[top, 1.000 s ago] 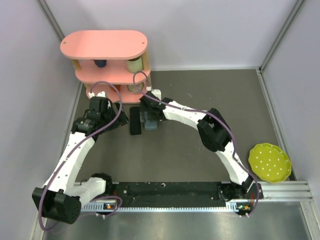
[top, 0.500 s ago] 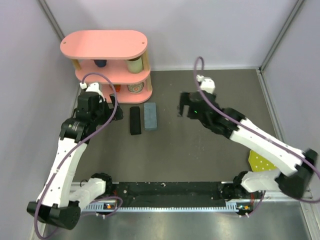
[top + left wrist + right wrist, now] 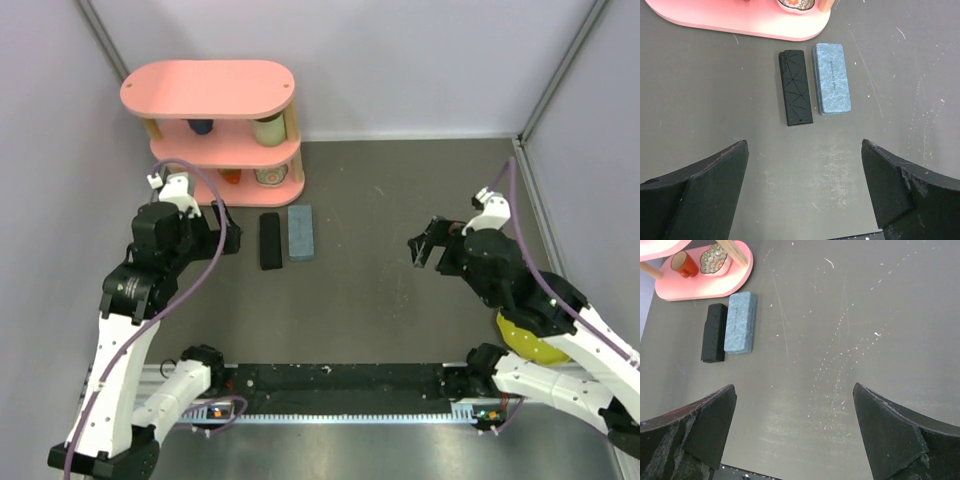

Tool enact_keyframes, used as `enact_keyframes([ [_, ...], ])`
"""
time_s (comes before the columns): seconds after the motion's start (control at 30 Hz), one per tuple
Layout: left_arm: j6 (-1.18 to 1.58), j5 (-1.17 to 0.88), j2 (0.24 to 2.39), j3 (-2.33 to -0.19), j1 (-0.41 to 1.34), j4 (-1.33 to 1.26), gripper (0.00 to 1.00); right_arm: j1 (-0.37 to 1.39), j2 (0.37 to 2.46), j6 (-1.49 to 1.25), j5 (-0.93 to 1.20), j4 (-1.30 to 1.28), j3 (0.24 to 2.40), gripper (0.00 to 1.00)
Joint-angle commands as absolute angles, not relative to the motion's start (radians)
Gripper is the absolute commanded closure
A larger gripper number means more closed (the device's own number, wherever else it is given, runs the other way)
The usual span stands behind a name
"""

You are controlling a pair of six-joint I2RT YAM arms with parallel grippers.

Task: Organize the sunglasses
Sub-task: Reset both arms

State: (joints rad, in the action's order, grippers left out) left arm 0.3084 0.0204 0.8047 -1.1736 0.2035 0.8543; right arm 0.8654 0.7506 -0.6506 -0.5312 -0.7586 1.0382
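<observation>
1. Top view: the black case (image 3: 270,241) and grey-blue case (image 3: 300,233) lie shut, side by side, just before the pink shelf (image 3: 210,90). No sunglasses show on the surface (image 3: 400,200); likely they sit inside the cases, so the task looks about finished. The left pincer (image 3: 226,234) and right pincer (image 3: 428,246) hang released and empty. The right arm hides part of a yellow plate (image 3: 515,328).
2. Left wrist: the left pincer is spread wide above bare surface, near the cases. Their contents cannot be checked.
3. Right wrist: the right pincer is spread wide, well apart from the cases. The shelf is cut off at the edge.
</observation>
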Motion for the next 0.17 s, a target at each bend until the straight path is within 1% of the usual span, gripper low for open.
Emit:
enact_keyframes([
  [0.0,0.285,0.011,0.799,-1.166,0.199,0.841,0.02,0.861,0.710,-0.666,-0.589,-0.788,1.029,0.01],
  [0.13,0.285,0.020,0.801,-1.178,0.199,0.839,0.02,0.861,0.719,-0.678,-0.588,-0.807,1.042,0.01],
])
